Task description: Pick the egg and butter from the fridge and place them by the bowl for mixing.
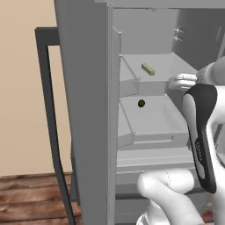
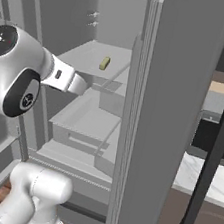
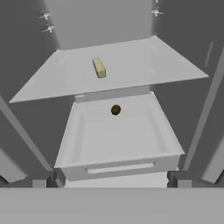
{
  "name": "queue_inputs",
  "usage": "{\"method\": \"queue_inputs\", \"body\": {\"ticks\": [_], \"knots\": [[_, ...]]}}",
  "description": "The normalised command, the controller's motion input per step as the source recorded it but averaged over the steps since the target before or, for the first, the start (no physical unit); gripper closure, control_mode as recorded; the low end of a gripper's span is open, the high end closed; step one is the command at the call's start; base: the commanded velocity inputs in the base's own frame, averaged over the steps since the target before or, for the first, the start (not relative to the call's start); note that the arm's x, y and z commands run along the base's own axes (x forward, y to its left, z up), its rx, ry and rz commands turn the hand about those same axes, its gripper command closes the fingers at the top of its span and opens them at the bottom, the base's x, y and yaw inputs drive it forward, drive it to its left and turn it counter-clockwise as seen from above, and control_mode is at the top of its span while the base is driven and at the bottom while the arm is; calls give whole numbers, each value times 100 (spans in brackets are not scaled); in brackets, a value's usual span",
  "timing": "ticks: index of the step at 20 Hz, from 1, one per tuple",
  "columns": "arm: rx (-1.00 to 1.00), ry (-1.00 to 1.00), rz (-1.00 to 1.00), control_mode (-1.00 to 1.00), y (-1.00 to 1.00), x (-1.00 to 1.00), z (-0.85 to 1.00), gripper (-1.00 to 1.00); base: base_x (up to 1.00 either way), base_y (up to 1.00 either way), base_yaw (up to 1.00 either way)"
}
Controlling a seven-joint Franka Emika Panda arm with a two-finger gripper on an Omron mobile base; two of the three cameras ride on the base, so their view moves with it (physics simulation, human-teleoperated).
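Tool [image 3: 112,183] fingers spread wide and empty before the open fridge [image 1: 88,110], where the butter [image 3: 99,68] lies on a grey shelf [image 3: 131,65] above a pulled-out drawer [image 3: 118,140] holding a small dark ball [image 3: 115,110].

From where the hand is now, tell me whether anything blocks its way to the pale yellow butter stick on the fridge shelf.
Nothing visible does. The pale yellow butter stick lies alone on the grey upper shelf; the open grey fridge leaves it exposed. The small dark ball sits lower, in the drawer.
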Motion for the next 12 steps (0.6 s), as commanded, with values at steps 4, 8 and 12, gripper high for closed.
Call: {"method": "queue_inputs", "body": {"ticks": [4,8,12], "knots": [[0,3,1,-100,-5,50,16,-100,0,0,0],[-3,0,0,-100,0,53,5,-100,0,0,0],[-6,-8,0,-100,0,53,0,-100,0,0,0]]}}
